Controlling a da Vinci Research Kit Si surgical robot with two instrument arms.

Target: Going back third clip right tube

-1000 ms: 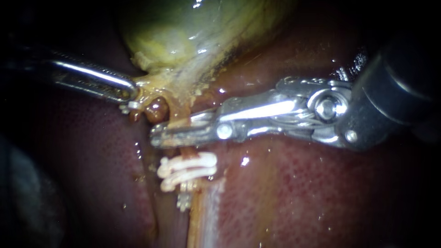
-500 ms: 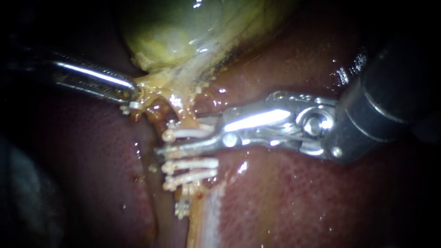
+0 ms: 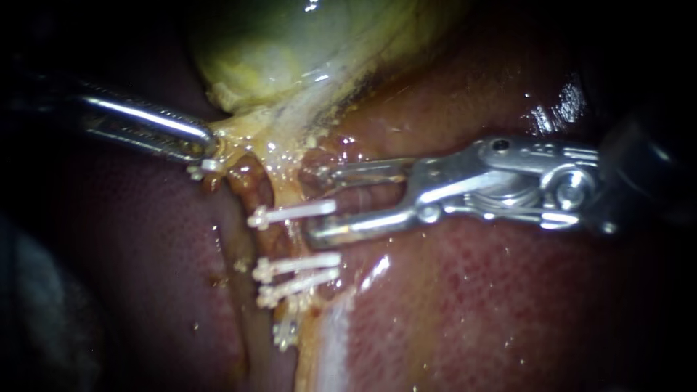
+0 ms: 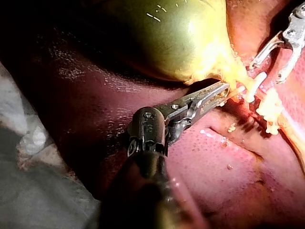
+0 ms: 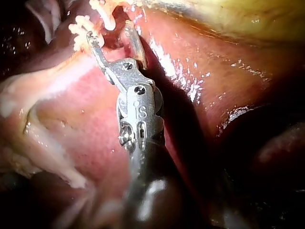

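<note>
- Well to the left of the top clip, the left instrument comes in with its jaws clamped on the yellowish tissue at the neck of the gallbladder. It holds that tissue up and away from the clip.
- The top clip is white and sits across the tube. Its long axis runs nearly level, crosswise to the tube, which runs downward from the gallbladder's neck.
- Just below the top clip on the same tube lie the two lower clips, parallel to it and close together. The liver lies under all of them.
- Immediately right of the top clip is the right instrument. Its jaws stand apart and grip nothing. One jaw lies above the clip's right end and the other below it, so that end sits in the gap, apparently touching neither.
- The right instrument is the nearer arm, and its shaft lies almost in line with the clip's long axis.
- Backing off therefore looks like a straight pull to the right, away from the clip, with the jaws kept spread so the lower one does not snag the clip's end.
</note>
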